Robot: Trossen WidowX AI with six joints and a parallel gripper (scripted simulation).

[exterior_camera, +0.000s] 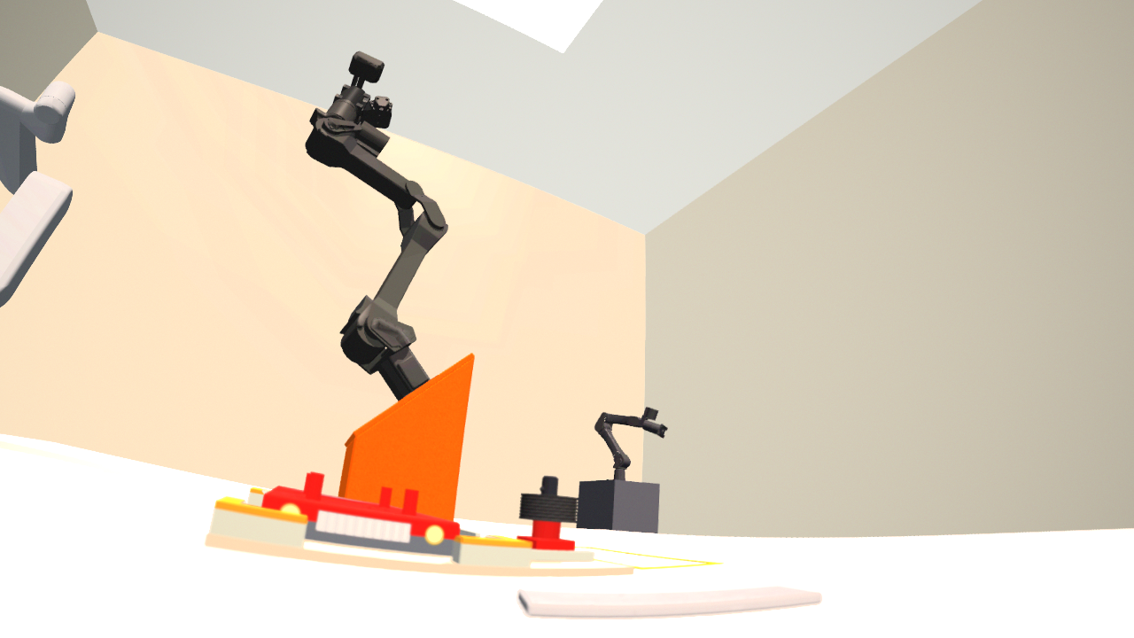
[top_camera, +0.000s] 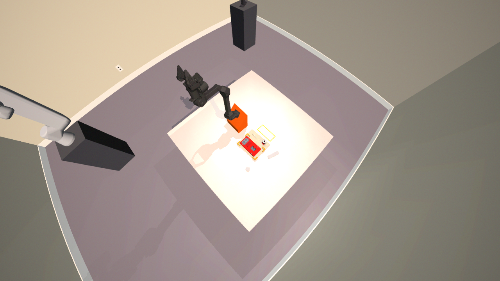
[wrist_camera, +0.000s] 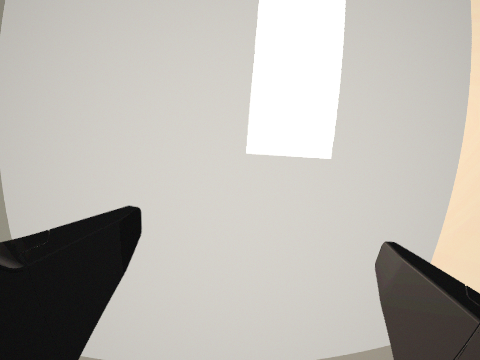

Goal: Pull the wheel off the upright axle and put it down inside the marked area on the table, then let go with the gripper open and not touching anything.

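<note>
The black ribbed wheel [top_camera: 264, 142] [exterior_camera: 546, 504] sits on the upright axle on a red foot, at the right end of the tan board [top_camera: 255, 130] [exterior_camera: 253, 530]. The yellow outlined marked area [top_camera: 263, 134] [exterior_camera: 657, 562] lies on the table just beyond the wheel. My gripper [top_camera: 183, 71] [exterior_camera: 366, 69] [wrist_camera: 262, 240] is open and empty. It is raised high and points up at the ceiling, far from the wheel. In the wrist view only the two dark fingertips and the ceiling light show.
An orange block [top_camera: 239, 120] [exterior_camera: 420, 452] supports the arm's base next to the board. A red fixture [top_camera: 250, 146] [exterior_camera: 356, 508] sits on the board. A flat white strip [top_camera: 272, 154] [exterior_camera: 670, 600] and a small white piece [top_camera: 247, 169] lie on the table. Black pillars [top_camera: 243, 24] [top_camera: 94, 146] stand on the floor.
</note>
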